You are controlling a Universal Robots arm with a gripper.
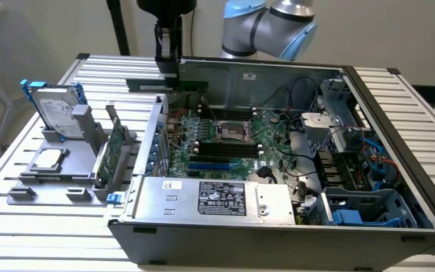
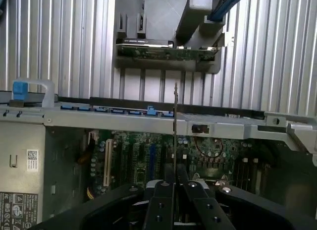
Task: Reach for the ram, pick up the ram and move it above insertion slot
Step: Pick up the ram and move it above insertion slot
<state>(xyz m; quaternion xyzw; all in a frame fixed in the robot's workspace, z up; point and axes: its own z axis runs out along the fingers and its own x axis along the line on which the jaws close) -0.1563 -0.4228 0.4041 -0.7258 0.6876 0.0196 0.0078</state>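
The ram is a thin green stick held level in the air, over the back left corner of the open computer case. My gripper hangs straight down and is shut on it near its middle. In the wrist view the ram shows edge-on as a thin line running out from between the black fingers, above the case wall and the motherboard. The black memory slots lie lower on the motherboard, nearer the middle of the case, with the ram well above and behind them.
A grey fixture at the exterior view's left holds a silver hard drive with blue rails and a wider green expansion card. The power supply fills the case's front. Cables and a drive cage crowd its right side.
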